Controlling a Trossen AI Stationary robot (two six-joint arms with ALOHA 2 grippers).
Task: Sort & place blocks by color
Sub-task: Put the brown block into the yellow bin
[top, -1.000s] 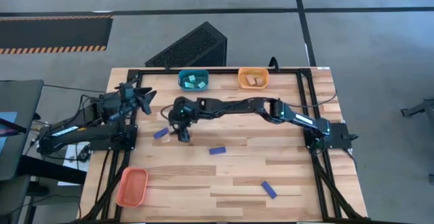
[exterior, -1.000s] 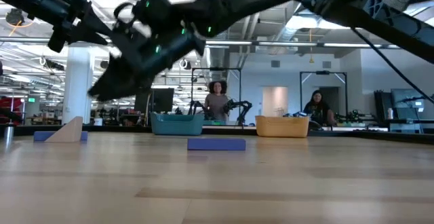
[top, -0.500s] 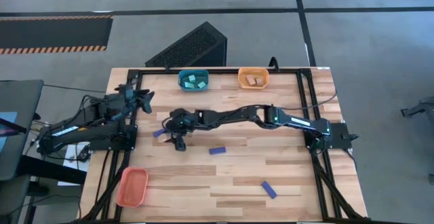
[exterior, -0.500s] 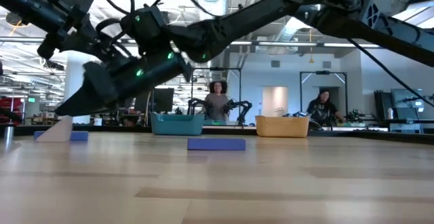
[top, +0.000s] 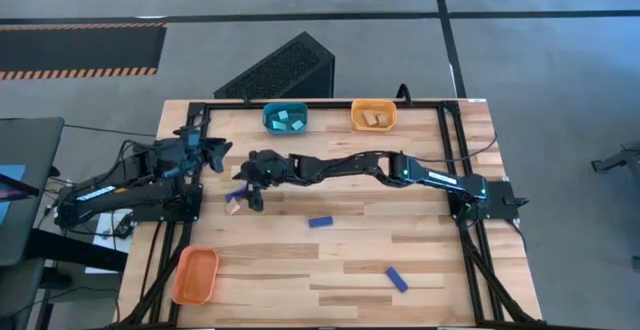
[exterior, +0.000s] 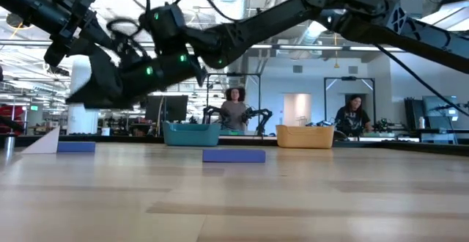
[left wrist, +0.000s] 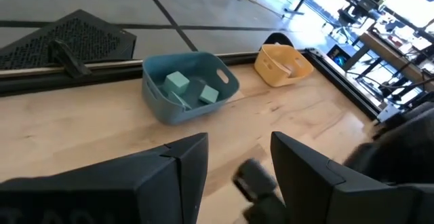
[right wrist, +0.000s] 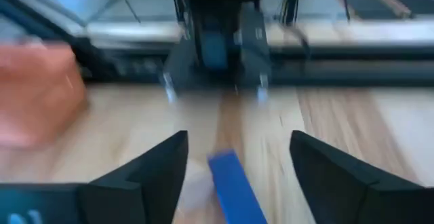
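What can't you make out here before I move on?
- Tan tray contents: too small in the high view, hidden by its wall in the low view.
- Blue block: blurred and cut off by the edge in the right wrist view.
- Right gripper: its fingers hide any contact with the tan block.

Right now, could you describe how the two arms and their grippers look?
Both arms are dark, nearly black, built of jointed links. The right arm carries small cyan-green indicator lights, seen along its links in the low view. The left arm trails black cables near its base. Each gripper has two flat, dark, wedge-shaped fingers.
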